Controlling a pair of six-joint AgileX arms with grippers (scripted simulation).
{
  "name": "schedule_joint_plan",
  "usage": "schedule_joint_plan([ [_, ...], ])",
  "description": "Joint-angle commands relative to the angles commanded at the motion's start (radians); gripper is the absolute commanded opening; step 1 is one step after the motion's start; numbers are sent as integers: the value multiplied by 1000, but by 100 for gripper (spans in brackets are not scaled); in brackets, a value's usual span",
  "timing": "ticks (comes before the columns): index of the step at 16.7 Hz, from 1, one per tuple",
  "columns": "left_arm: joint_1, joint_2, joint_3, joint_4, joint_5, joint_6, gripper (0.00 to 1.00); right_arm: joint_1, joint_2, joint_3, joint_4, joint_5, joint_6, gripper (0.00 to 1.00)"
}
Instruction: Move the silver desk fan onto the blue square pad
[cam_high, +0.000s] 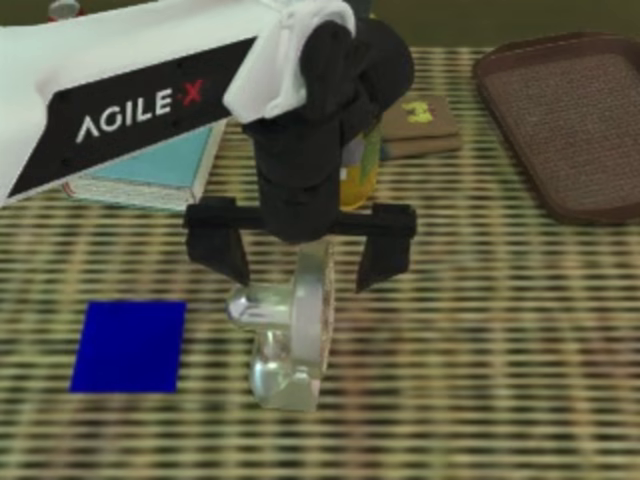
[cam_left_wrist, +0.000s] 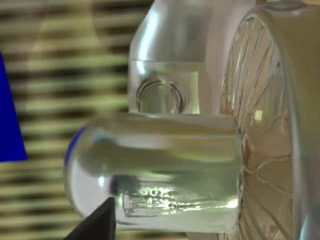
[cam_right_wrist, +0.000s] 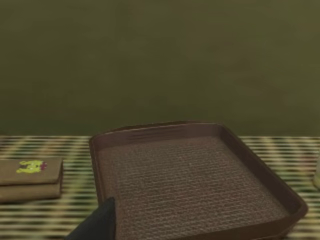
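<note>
Left hand (cam_high: 300, 262), released, straddles the fan (cam_high: 290, 345); best to centre before clenching, then carry to the pad (cam_high: 128, 346).

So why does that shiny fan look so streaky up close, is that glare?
Left wrist view: reflections, bright highlights streak the silver desk fan, its motor housing mirroring the striped tabletop. Top view: the fan gleams below the open left end effector. Right wrist view: the brown tray looks matte, without glare.

the black left gripper (cam_high: 300, 262) and its arm cover most of the yellow bottle (cam_high: 362, 172) and a corner of the light-teal book (cam_high: 160, 165). the brown textured tray (cam_high: 570, 120) runs off the top view's right edge. the shiny silver desk fan (cam_left_wrist: 210, 135) overflows the left wrist view, its base partly seen there.
</note>
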Motion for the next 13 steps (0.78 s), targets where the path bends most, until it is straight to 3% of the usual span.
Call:
schedule_joint_plan([
  [2, 0, 0, 0, 0, 0, 0, 100, 0, 0, 0, 0, 0, 0, 100],
  [13, 0, 0, 0, 0, 0, 0, 17, 0, 0, 0, 0, 0, 0, 100],
])
